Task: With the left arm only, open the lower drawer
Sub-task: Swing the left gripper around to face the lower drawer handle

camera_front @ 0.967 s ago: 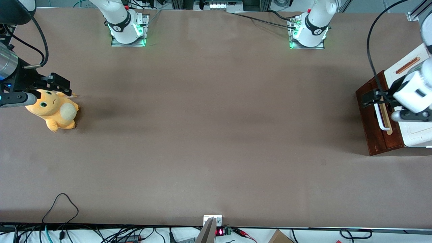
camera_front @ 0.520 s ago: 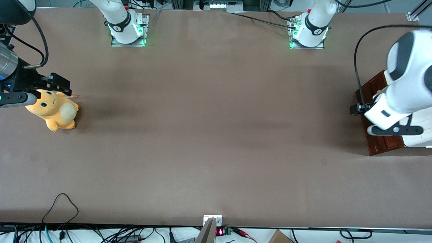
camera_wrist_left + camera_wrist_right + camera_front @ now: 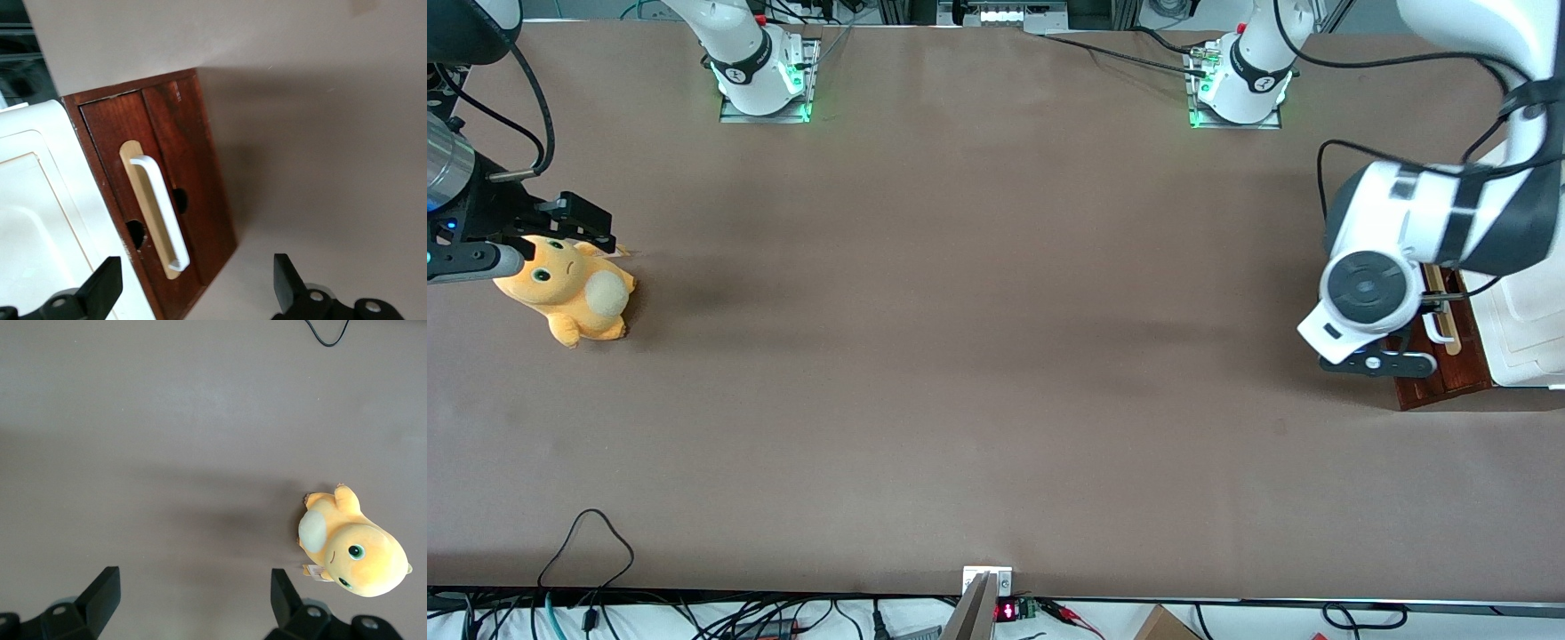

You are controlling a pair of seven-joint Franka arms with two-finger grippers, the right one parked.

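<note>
since half a second ago the glossy white jointed left arm [image 3: 1423, 231] has swung so its round wrist cap faces the front camera, and its bulk has shifted off part of the drawer front, baring the handle again. its slim black two-finger hand [image 3: 193, 293] hangs above the dark reddish-brown wooden front of the lower drawer [image 3: 157, 193], released, with the two fingertips [image 3: 103, 283] spread wide and touching nothing. in the front view the hand itself is partly hidden by the wrist, so only the wrist camera shows the gap clearly.

the drawer sits at the working arm's end of the brown table [image 3: 978, 356], at about 3 o'clock from the table's middle. its front looks flush with the dark frame, so it seems shut, though no side of it shows to confirm this. the white bar handle [image 3: 160, 213] runs over a pale wood strip [image 3: 137, 200], and two dark round holes flank it. in the front view the wrist covers most of the front; only its end nearer the camera and a short piece of the handle [image 3: 1436, 324] stay visible. a white moulded panel [image 3: 33, 220] lies just beside the drawer and is cut off by the frame edge.

toward the parked arm's end of the table, at about 9 o'clock, lies a yellow-orange plush toy [image 3: 574, 293] on its side.
</note>
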